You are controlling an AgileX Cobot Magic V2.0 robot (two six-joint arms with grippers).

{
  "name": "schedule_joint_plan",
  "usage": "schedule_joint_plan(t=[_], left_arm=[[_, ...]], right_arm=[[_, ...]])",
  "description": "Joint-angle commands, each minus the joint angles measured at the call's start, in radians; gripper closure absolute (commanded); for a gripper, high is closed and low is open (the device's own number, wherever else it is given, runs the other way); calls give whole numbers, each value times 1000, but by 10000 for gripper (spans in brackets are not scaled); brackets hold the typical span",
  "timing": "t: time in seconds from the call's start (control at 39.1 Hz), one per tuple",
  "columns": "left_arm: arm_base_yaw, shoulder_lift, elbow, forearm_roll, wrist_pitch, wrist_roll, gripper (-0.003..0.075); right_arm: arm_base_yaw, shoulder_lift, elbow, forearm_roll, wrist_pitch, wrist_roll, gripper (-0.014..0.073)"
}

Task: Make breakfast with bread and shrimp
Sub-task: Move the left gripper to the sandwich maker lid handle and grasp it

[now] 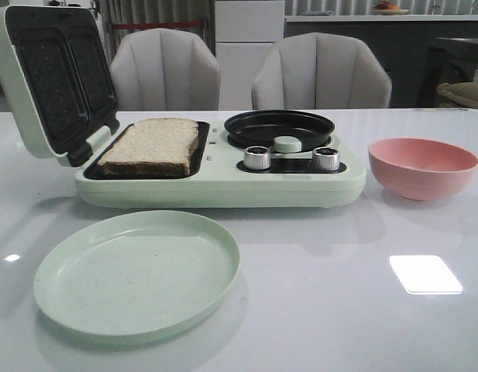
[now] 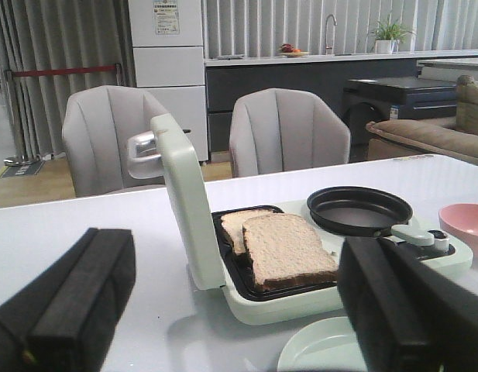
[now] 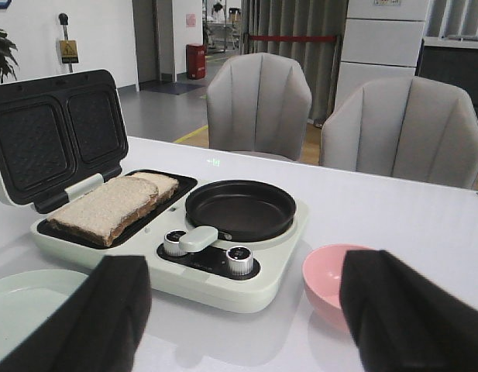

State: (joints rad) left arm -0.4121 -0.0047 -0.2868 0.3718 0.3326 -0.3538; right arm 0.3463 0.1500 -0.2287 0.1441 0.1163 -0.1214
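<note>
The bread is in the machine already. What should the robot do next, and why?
Probably bring the left tool to the raised lid to close it: both bread slices lie on the grill plate, this tool and the right tool are open and empty, no shrimp shows.

We are seeing the raised lid [image 1: 49, 77] walling off the bread [image 1: 152, 146] on the left — open overhead and right.

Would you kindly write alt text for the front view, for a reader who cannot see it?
A pale green breakfast maker sits on a white table with its lid open, bread lying on its left grill plate and an empty black pan on its right. An empty green plate lies in front, a pink bowl to the right.
</note>
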Motion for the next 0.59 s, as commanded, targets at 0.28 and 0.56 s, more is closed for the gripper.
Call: schedule_joint_plan(t=[0.28, 0.56], left_arm=[[-8, -15, -26, -2, -69, -12, 137], [-8, 109, -67, 3, -65, -10, 132]], right_arm=[[-4, -9, 5, 0, -33, -5, -8], [-4, -9, 5, 0, -33, -5, -8]])
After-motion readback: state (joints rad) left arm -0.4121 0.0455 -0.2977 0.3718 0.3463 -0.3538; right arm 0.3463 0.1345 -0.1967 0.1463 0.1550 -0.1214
